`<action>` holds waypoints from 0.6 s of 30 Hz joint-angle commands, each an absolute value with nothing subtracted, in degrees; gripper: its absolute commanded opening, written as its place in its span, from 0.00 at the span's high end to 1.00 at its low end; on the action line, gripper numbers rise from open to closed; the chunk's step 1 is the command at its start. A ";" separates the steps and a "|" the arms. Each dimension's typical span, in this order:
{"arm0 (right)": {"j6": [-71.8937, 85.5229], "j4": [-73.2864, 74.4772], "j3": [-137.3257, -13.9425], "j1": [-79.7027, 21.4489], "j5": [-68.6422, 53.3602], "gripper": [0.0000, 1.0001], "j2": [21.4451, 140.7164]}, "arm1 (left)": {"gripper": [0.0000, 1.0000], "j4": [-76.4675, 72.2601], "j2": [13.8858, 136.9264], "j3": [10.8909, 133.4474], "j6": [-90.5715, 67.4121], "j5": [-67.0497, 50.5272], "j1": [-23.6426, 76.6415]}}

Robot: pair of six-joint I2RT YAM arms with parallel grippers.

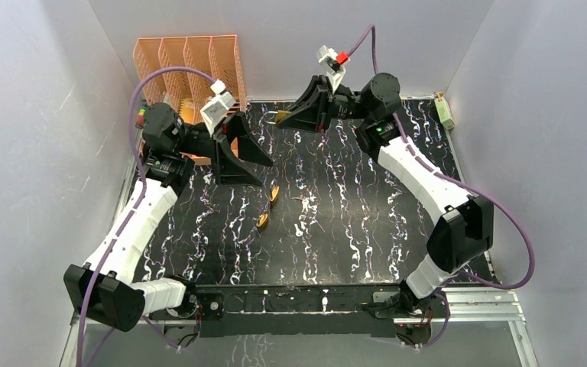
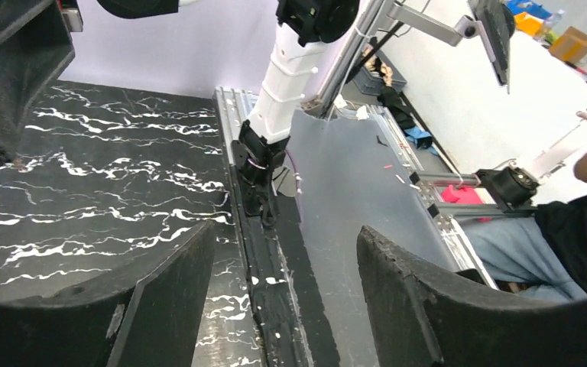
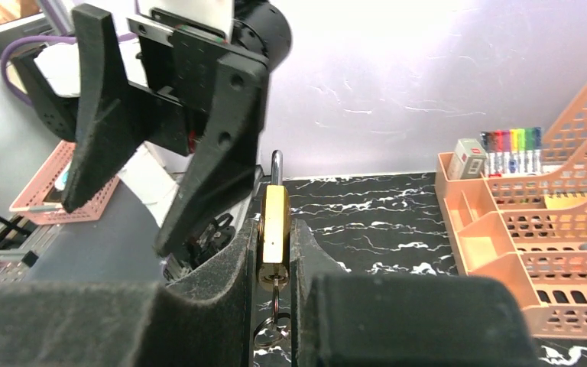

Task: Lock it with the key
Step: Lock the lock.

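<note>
A brass padlock is pinched upright between the pads of my right gripper, its steel shackle pointing away. A key sits in the keyhole at the padlock's near end, and a key ring hangs from it. From above, the right gripper holds the padlock raised over the back of the table. My left gripper hangs open just left of the padlock, empty, its two black fingers spread wide in the right wrist view. The left wrist view shows only open jaws over the table edge.
An orange file organiser stands at the back left, with markers in its pen tray. Two small brass pieces and loose keys lie mid-table. A small box rests at the back right corner.
</note>
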State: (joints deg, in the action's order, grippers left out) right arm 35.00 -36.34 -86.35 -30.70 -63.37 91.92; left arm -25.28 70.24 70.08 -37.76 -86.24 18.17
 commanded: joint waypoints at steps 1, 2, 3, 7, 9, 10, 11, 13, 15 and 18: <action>35.41 -39.84 -87.30 -30.13 -60.50 1.00 91.76 | 0.34 -25.57 67.92 71.75 -36.79 -85.87 15.59; 35.42 -39.59 -87.32 -30.09 -60.66 1.00 91.70 | 0.32 -16.63 67.94 73.32 -31.11 -82.07 15.03; 35.38 -39.34 -87.29 -30.10 -60.79 1.00 91.60 | 0.29 -9.30 67.98 75.23 -24.60 -77.67 14.80; 34.76 -38.65 -86.77 -30.12 -61.32 1.00 90.66 | 0.29 0.94 68.45 79.13 -13.32 -67.17 14.77; 34.62 -38.58 -86.84 -30.09 -61.71 1.00 90.55 | 0.28 1.30 68.40 79.40 -12.68 -64.49 14.76; 34.69 -38.65 -86.90 -30.13 -62.01 1.00 90.72 | 0.28 1.95 68.38 79.59 -11.76 -63.11 14.77; 34.78 -38.67 -87.06 -30.14 -62.31 1.00 90.90 | 0.28 1.53 68.46 79.59 -11.82 -62.88 14.72; 35.23 -38.88 -87.23 -30.22 -62.80 1.00 91.47 | 0.28 -0.46 68.62 79.19 -13.03 -63.29 14.76; 36.23 -39.74 -87.19 -30.31 -63.26 1.00 92.13 | 0.28 -4.41 68.79 78.43 -15.48 -64.46 14.77; 37.00 -40.59 -87.27 -30.61 -63.78 1.00 92.69 | 0.29 -5.59 68.91 78.20 -16.00 -63.15 14.77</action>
